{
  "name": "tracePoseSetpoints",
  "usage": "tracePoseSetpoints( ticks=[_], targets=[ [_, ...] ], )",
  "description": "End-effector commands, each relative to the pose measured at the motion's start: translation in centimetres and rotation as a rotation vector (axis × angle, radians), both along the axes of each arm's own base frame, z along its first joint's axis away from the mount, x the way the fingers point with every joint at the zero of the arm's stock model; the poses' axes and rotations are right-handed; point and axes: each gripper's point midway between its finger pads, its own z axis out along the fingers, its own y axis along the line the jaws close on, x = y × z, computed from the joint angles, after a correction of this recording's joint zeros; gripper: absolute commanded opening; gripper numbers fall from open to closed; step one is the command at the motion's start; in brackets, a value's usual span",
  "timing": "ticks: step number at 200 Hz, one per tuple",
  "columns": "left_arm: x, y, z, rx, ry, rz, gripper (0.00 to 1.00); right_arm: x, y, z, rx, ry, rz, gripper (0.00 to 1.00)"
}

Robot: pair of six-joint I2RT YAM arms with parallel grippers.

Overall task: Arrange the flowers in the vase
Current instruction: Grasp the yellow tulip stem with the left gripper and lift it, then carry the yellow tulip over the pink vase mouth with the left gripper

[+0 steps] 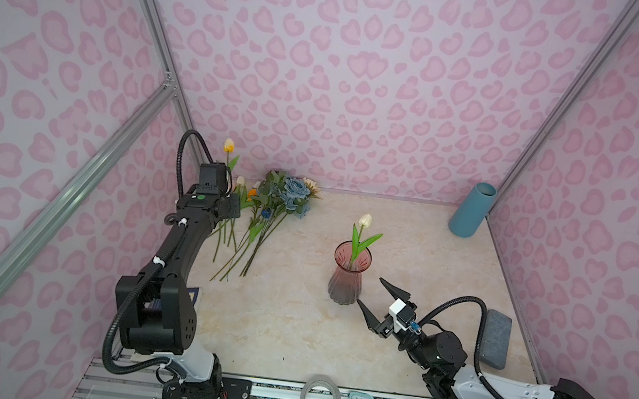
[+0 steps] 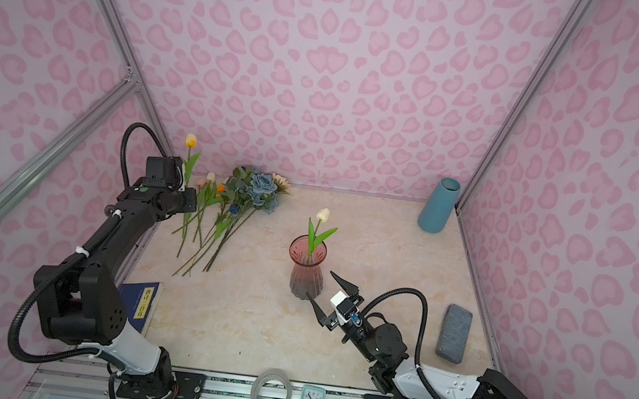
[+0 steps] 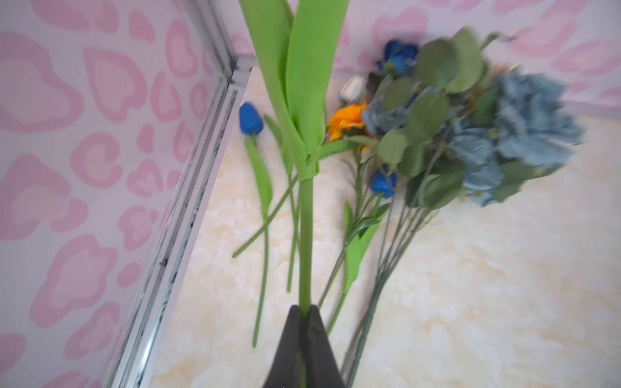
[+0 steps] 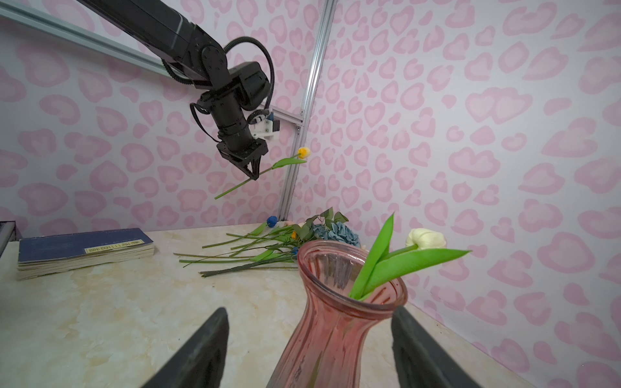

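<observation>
Right gripper [image 1: 369,290], jaws parted, is facing the ribbed pink glass vase [image 1: 345,283]; left gripper [image 4: 253,174], well leftward, is clamping a yellow tulip [image 4: 285,163], stem slanting.

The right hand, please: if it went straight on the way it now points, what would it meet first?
Most likely the pink vase. The right hand is open and aimed at the vase's body, which sits between the fingers in the right wrist view; the remaining gap is hard to judge.
</observation>
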Motion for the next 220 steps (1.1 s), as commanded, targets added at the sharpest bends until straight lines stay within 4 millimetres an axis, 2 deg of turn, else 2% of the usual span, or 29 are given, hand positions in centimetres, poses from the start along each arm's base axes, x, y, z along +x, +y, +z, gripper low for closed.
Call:
tracePoseSetpoints(
  ticks=[1, 29, 44, 49, 59, 85, 102, 135, 149, 171, 220],
  targets=[
    [0.7, -2.4, 5.3, -0.08, -0.276, -0.099, 0.03, 0.4, -0.7, -0.5, -0.005, 0.001, -0.047, 0.74],
    [-1.5, -5.8, 9.3, -0.181, -0.491, -0.235, 0.03, 1.1, -0.7, -1.1, -0.032, 0.009, -0.082, 0.74],
    [-3.1, -8.5, 11.1, -0.235, -0.598, -0.364, 0.03, 1.2, -0.8, -1.2, -0.025, 0.006, -0.088, 0.74],
    [-3.6, -9.4, 11.1, -0.246, -0.606, -0.397, 0.03, 1.1, -0.8, -1.2, -0.021, 0.003, -0.087, 0.74],
    [-4.6, -11.2, 12.8, -0.25, -0.694, -0.473, 0.03, 1.2, -0.9, -1.2, -0.016, 0.001, -0.091, 0.74],
    [-7.2, -16.5, 14.2, -0.324, -0.791, -0.67, 0.03, 1.6, -1.0, -1.5, -0.024, 0.006, -0.116, 0.74],
    [-9.0, -20.4, 14.1, -0.375, -0.833, -0.807, 0.03, 1.6, -1.2, -1.4, -0.015, 0.001, -0.122, 0.74],
    [-11.6, -26.2, 15.1, -0.431, -0.901, -0.987, 0.03, 1.6, -1.6, -1.5, -0.017, -0.006, -0.141, 0.75],
    [-12.5, -27.7, 15.8, -0.447, -0.941, -1.028, 0.03, 1.6, -1.8, -1.5, -0.017, -0.008, -0.148, 0.75],
    [-13.4, -29.0, 17.1, -0.505, -1.0, -1.055, 0.03, 1.6, -1.9, -1.4, -0.025, -0.006, -0.157, 0.75],
    [-14.2, -32.1, 16.5, -0.587, -1.005, -1.111, 0.03, 1.6, -2.0, -1.6, -0.027, 0.004, -0.153, 0.75]
  ],
)
